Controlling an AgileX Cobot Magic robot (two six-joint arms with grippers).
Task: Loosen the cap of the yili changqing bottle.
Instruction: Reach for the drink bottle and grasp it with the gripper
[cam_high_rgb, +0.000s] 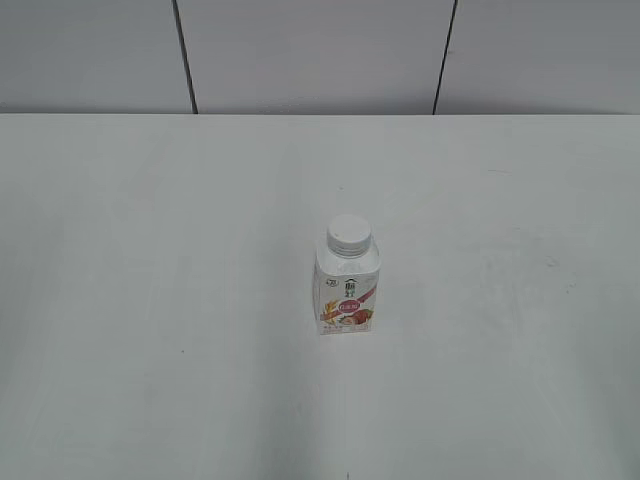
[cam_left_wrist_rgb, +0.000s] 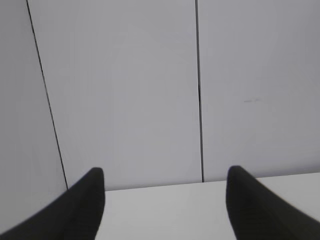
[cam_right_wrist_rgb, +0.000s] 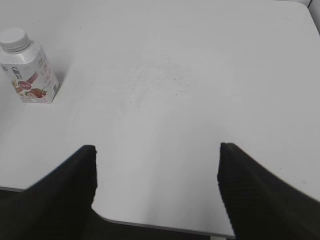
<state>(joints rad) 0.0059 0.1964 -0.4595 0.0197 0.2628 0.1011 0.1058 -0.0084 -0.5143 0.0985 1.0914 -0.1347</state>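
The yili changqing bottle (cam_high_rgb: 347, 290) stands upright near the middle of the white table, white with a pink-red fruit label. Its white ribbed cap (cam_high_rgb: 349, 234) sits on the neck. In the right wrist view the bottle (cam_right_wrist_rgb: 31, 72) with its cap (cam_right_wrist_rgb: 13, 39) shows at the far upper left. My right gripper (cam_right_wrist_rgb: 157, 150) is open and empty, high above the table, far from the bottle. My left gripper (cam_left_wrist_rgb: 165, 172) is open and empty, facing the back wall. Neither gripper shows in the exterior view.
The white table (cam_high_rgb: 150, 300) ends at a grey panelled wall (cam_high_rgb: 310, 55) with dark vertical seams. The table's near edge (cam_right_wrist_rgb: 165, 227) shows below my right gripper. Faint scuff marks (cam_right_wrist_rgb: 160, 80) lie on the tabletop.
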